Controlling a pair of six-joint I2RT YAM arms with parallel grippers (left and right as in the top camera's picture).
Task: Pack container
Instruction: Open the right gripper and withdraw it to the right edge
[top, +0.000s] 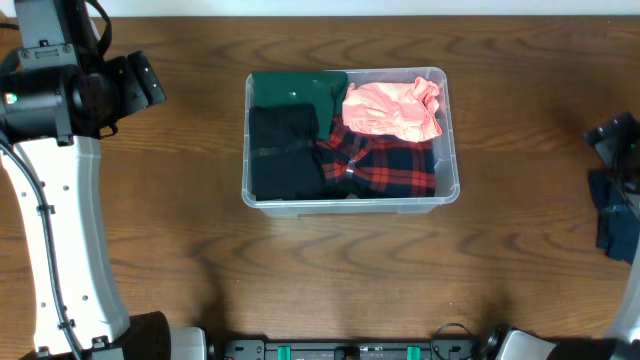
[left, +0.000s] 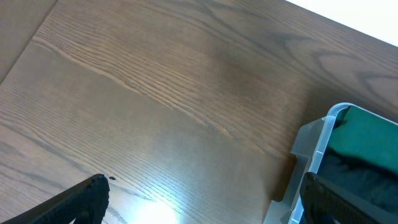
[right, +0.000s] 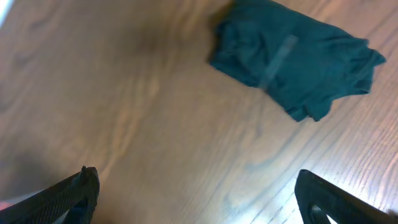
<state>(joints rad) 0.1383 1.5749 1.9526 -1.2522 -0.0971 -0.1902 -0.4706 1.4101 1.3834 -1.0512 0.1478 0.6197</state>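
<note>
The clear container (top: 350, 206) stands mid-table, filled with folded clothes: a green piece (top: 300, 90), a black one (top: 285, 150), a red plaid one (top: 385, 165) and a pink one (top: 392, 108). My left gripper (top: 140, 85) hovers left of the container, open and empty; in the left wrist view its fingers (left: 81, 202) straddle bare wood, with the container's corner (left: 317, 140) by the right finger. My right gripper (right: 196, 186) is open and empty over the table at the far right, with a folded dark teal cloth (right: 298, 65) lying ahead of it.
The teal cloth (top: 612, 215) lies at the table's right edge beside the right arm (top: 615, 135). The white left arm (top: 60, 230) runs down the left side. A dark rail (top: 350, 350) lines the front edge.
</note>
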